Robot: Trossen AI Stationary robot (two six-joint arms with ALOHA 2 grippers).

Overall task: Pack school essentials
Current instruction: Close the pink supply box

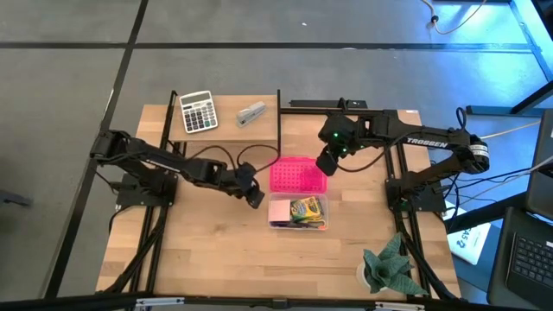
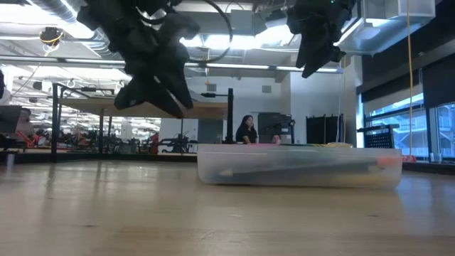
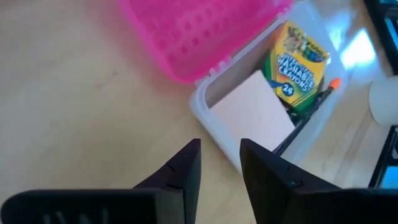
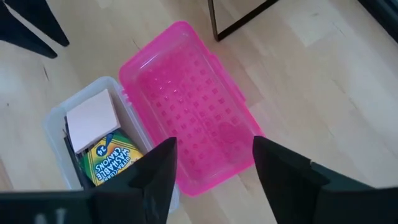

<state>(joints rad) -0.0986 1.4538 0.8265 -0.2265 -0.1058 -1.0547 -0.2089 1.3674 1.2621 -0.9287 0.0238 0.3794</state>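
A clear plastic box [image 1: 298,212] sits near the middle of the wooden table [image 1: 216,259], with its pink lid [image 1: 296,174] swung open and lying flat on the side nearer the far edge, still joined to the box. Inside the box lie a pale pink note pad [image 3: 252,113], at the end nearest the left arm, and a yellow-green crayon box [image 3: 295,65] beside it, with a thin dark pencil with an orange tip [image 3: 311,109] along the box's wall; other small items in the box cannot be made out. The left tool [image 1: 254,198] hovers just beside the note-pad end of the box, its two dark fingers [image 3: 180,171] slightly apart with a narrow gap between them and nothing held. The right tool [image 1: 326,164] hangs over the outer end of the pink lid, its fingers [image 4: 155,171] spread wider and empty, clear of the lid below. In the low view both tools are raised above the table, neither touching the box. A white-grey calculator [image 1: 197,111] and a small grey stapler [image 1: 251,113] rest at the far left part of the table, well apart from the box. A green crumpled object [image 1: 390,268] lies near the front right corner. In the room behind, a person [image 2: 247,130] sits far off.
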